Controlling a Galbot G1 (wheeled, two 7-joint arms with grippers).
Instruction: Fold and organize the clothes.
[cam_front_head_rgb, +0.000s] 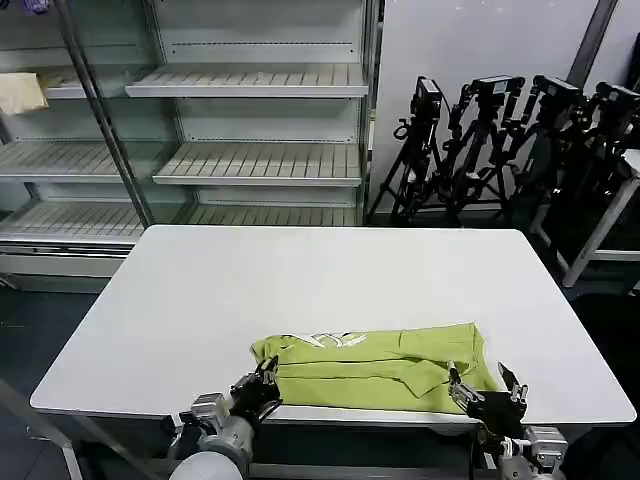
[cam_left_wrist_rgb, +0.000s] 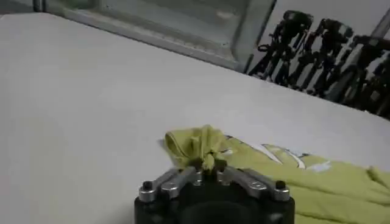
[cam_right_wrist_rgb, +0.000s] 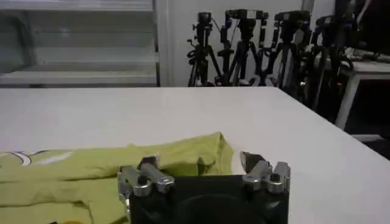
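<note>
left gripper (cam_left_wrist_rgb: 209, 168) pinching T-shirt (cam_front_head_rgb: 380, 365) | right gripper (cam_front_head_rgb: 487, 385) fingers apart

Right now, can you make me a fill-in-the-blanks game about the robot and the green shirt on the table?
1. The lime T-shirt lies on the white ____.
2. The left hand is shut, pinching a bunched ____ of the shirt.
3. The right hand has its fingers ____, gripping nothing, at the shirt's other end.
4. Behind the table stand black camera ____.

Missing words: table; corner; open; tripods
</note>
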